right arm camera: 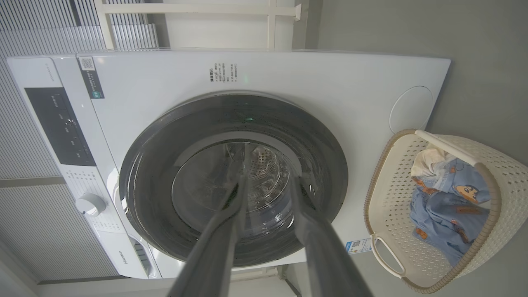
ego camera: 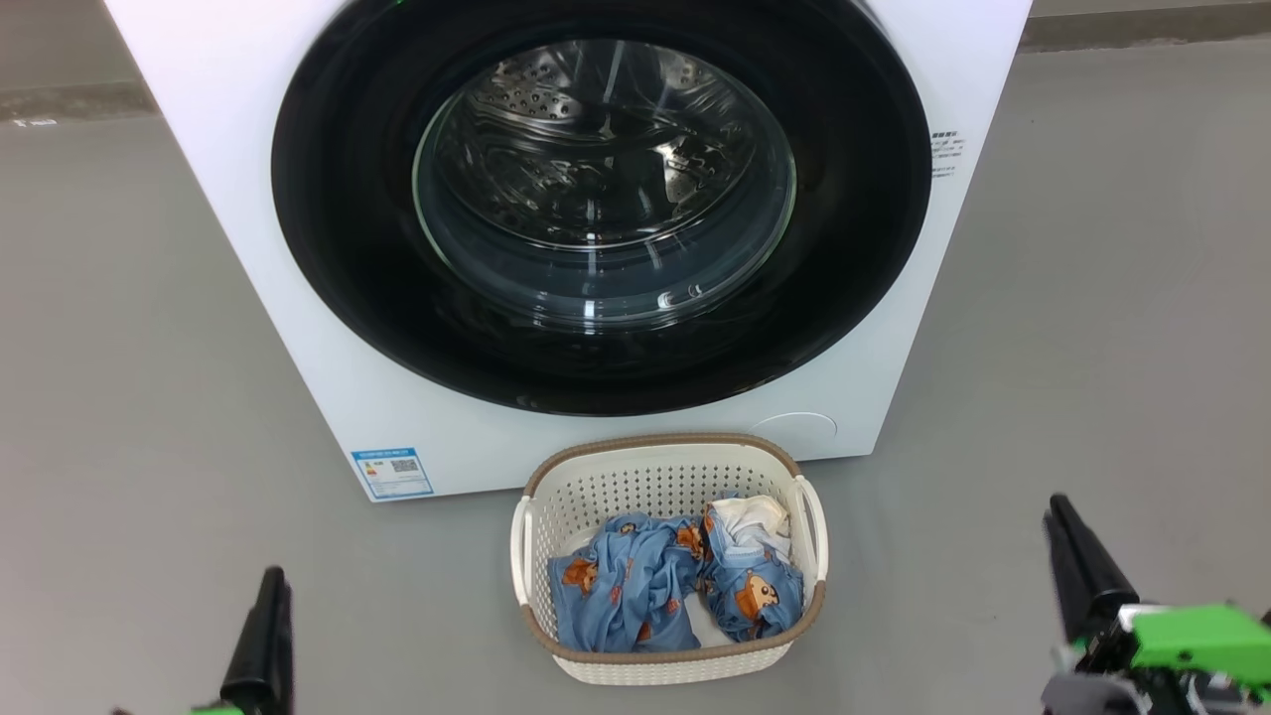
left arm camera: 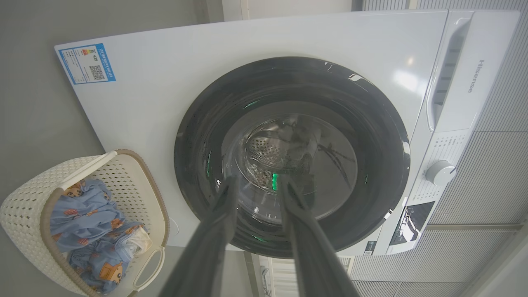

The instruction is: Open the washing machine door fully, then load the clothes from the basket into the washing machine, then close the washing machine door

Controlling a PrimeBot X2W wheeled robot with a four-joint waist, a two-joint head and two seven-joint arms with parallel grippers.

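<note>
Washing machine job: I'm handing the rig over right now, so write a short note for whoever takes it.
Left claw: fingers slightly apart, empty, low on the left, pointing at the door.
Right claw: the same, low on the right.
Door: shut on the washing machine.
Clothes: in the basket, which stands on the floor just in front of the machine.
Done: nothing yet.
Left: open the door fully, load the clothes, close the door.
</note>
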